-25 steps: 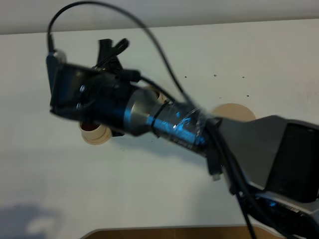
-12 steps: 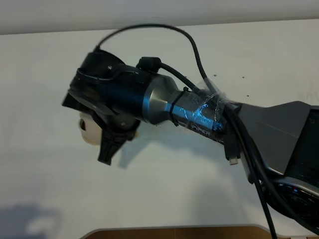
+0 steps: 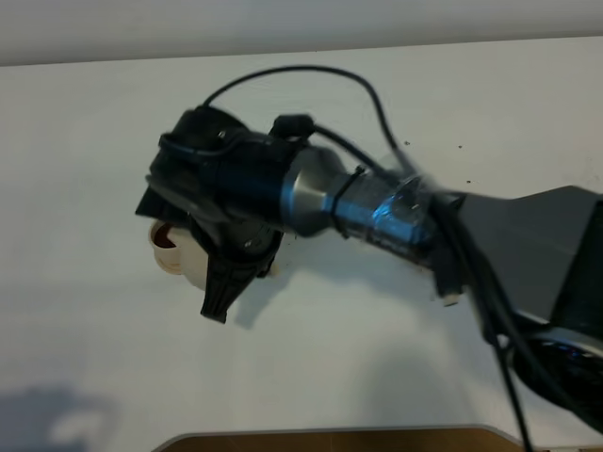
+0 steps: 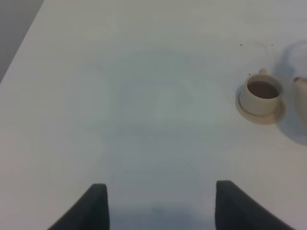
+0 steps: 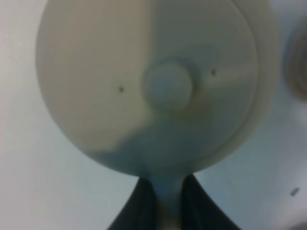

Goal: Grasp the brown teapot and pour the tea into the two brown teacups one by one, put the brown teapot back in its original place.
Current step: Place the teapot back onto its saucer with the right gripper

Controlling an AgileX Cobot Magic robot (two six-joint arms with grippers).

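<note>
My right gripper (image 5: 165, 208) is shut on the loop handle of the brown teapot (image 5: 158, 81), whose lid and knob fill the right wrist view. In the high view my right arm reaches across to the left and its gripper (image 3: 231, 273) covers the teapot. One brown teacup (image 3: 168, 241) with dark tea stands on its saucer just left of that gripper. It also shows in the left wrist view (image 4: 261, 92). The second teacup and the wide saucer disc are hidden behind the arm. My left gripper (image 4: 160, 206) is open and empty over bare table.
The white table (image 3: 113, 141) spreads to all sides. A brown edge (image 3: 330, 438) runs along the table's front. A beige rounded shape (image 4: 302, 96) shows at the edge of the left wrist view, too cropped to name.
My right wrist has rolled over, so a finger that pointed to the back now points to the front. The arm has shifted slightly, and the wide disc is now covered.
</note>
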